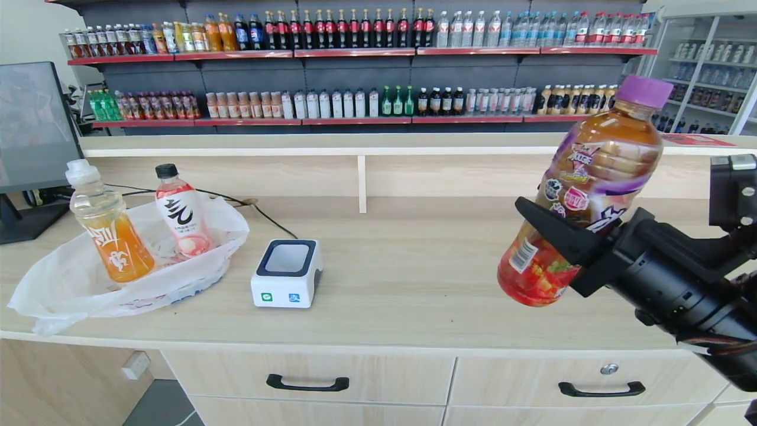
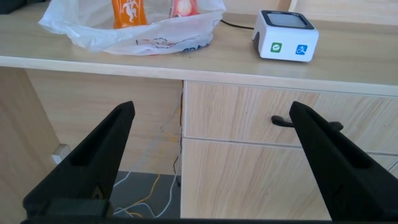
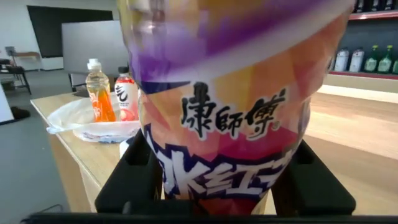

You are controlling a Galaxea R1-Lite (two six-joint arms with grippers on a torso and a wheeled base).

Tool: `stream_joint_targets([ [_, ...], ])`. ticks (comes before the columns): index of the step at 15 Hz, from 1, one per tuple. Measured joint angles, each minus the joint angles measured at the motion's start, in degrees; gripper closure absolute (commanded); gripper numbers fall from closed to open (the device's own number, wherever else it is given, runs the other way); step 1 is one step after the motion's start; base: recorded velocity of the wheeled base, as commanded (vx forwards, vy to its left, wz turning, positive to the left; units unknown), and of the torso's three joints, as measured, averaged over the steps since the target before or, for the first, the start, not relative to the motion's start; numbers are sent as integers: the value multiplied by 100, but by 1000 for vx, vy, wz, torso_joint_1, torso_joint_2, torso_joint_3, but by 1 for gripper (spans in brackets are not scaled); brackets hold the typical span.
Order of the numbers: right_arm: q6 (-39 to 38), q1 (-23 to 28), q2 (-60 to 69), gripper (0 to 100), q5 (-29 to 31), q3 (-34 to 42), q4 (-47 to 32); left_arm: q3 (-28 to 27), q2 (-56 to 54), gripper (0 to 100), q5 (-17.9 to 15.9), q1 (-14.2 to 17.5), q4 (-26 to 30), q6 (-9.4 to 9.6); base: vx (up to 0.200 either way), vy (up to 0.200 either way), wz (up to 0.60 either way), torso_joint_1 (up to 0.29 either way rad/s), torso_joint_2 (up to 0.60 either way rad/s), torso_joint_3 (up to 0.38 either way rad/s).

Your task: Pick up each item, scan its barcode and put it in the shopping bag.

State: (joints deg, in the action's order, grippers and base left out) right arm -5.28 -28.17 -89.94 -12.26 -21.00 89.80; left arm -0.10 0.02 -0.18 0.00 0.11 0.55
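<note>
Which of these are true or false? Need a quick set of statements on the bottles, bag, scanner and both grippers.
1. The right gripper holds the purple-capped bottle, tilted. True.
2. The shopping bag has three bottles in it. False: there are two, an orange bottle and a pink bottle.
3. In the head view, the scanner sits between the bag and the held bottle. True.
4. The left gripper is shut on a bottle. False: it is open and empty, low in front of the drawers.
</note>
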Motion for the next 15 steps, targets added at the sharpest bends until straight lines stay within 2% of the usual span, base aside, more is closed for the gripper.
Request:
stream_joint_targets([
  [1, 30, 111, -38, 100, 1, 22, 11, 0, 0, 0, 0, 0, 0, -1, 0, 0, 0, 0, 0, 0],
  [4, 208, 323, -90, 100, -2, 116, 12, 0, 0, 0, 0, 0, -1, 2, -200, 0, 0, 10, 4, 2],
  [8, 127, 354, -96, 100, -10, 135, 50, 0, 0, 0, 0, 0, -9, -4, 0, 0, 0, 0, 0, 0],
  [15, 202, 404, -101, 100, -16, 130, 4, 0, 0, 0, 2, -5, 2, -11, 0, 200, 0, 7, 7, -1],
])
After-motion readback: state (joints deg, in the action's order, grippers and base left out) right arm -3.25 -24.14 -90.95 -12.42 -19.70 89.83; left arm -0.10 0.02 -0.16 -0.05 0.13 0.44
